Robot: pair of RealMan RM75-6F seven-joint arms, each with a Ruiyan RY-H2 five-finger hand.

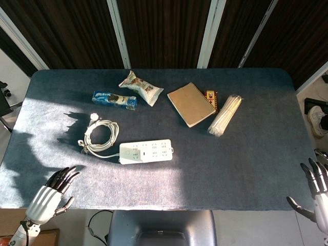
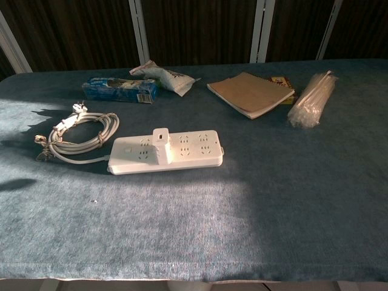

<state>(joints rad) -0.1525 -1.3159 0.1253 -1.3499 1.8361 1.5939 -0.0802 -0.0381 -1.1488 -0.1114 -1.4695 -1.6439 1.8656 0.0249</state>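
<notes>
Both hands idle at the near table edge, holding nothing: left hand [image 1: 51,197] fingers spread, right hand [image 1: 319,197] likewise. Power strip [image 1: 146,151] lies ahead-right of left hand, cord [image 1: 100,136] coiled beside it.

A table [image 1: 246,169] with a blue-grey felt-like cover fills the scene. Beyond its far edge hang dark panels [image 1: 164,31] split by pale vertical strips [image 1: 209,31]. Sunlight crosses the cover (brightest at centre). A grey chair [image 1: 161,228] sits at the near edge.
</notes>
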